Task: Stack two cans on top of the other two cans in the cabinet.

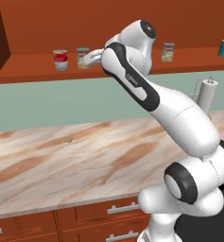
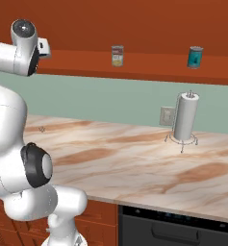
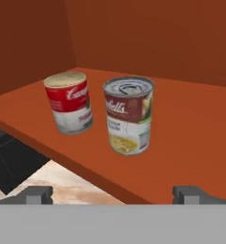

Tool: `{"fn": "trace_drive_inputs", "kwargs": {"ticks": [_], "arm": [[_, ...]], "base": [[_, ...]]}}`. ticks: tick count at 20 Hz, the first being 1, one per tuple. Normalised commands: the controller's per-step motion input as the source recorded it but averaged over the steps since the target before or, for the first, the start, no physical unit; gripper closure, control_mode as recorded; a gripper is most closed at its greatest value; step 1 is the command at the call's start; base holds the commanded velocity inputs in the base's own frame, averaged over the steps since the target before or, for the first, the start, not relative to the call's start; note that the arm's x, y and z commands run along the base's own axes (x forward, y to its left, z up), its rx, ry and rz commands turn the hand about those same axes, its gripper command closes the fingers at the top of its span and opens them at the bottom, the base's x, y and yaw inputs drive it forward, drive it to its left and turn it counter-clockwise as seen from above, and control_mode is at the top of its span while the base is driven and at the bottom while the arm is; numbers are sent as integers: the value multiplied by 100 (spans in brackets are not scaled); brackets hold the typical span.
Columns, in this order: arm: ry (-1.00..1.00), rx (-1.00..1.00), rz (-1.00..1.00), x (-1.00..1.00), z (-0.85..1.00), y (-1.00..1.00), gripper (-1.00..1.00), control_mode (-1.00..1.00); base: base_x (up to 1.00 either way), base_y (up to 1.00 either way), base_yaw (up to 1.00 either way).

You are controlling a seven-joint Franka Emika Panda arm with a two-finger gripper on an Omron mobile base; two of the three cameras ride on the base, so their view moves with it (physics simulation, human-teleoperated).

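Two pincer (image 3: 114, 194) fingertips stand wide apart, empty, facing a yellow-green can (image 3: 128, 116).

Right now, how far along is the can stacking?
Done: nothing; all four cans stand singly on the cabinet shelf. In hand: the open gripper faces the left yellow-label can, beside the red-and-white can. Left: both stacks, including second yellow-label can and teal can.

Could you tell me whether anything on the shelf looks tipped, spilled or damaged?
Nothing stands out. All four cans stand upright on the cabinet ledge: the red-and-white can, a yellow-and-green can beside it, another yellow-and-green can, and the teal can.
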Motion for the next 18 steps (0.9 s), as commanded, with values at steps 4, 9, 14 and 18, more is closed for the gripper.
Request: {"fn": "trace_drive_inputs", "kwargs": {"ticks": [4,9,14,18], "arm": [[1,-1,0,45,-14,13,-100,-100],[0,0,0,44,-12,6,-100,-100],[0,0,0,47,-9,13,-100,-100],[0,0,0,37,-3,18,-100,-100]], "base": [[0,0,0],[0,0,0],[0,0,0],[0,0,0]]}}
